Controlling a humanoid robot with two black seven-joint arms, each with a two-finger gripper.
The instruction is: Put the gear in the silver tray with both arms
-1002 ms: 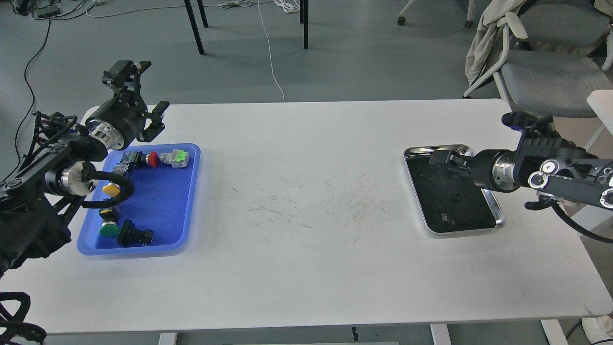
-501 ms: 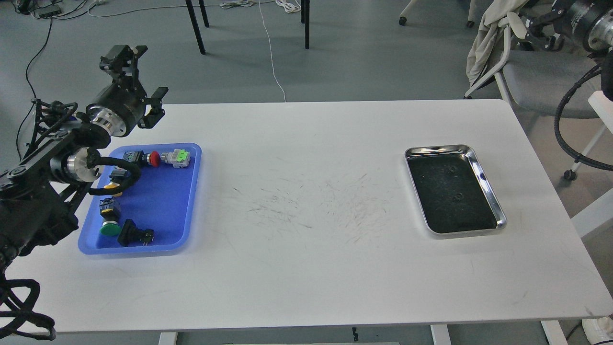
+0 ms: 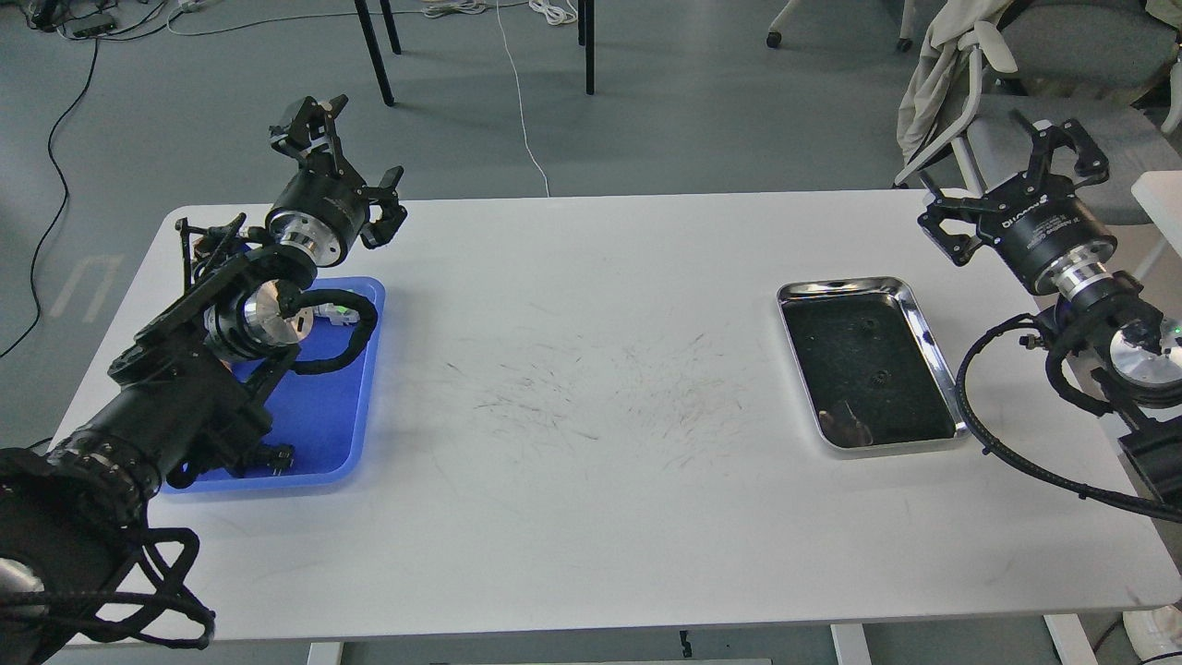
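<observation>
Right arm (image 3: 1071,277) back beside silver tray (image 3: 934,356)

We see the silver tray (image 3: 931,342) lying flat on the table's right side, its shiny rim framing a dark floor with small specks.

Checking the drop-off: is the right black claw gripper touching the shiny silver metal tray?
Apart. In the head view the right gripper is raised beyond the silver tray, with bare white table between them.

Black jointed arms (image 3: 175,397), silver wrist rings, looped black cables.
</observation>
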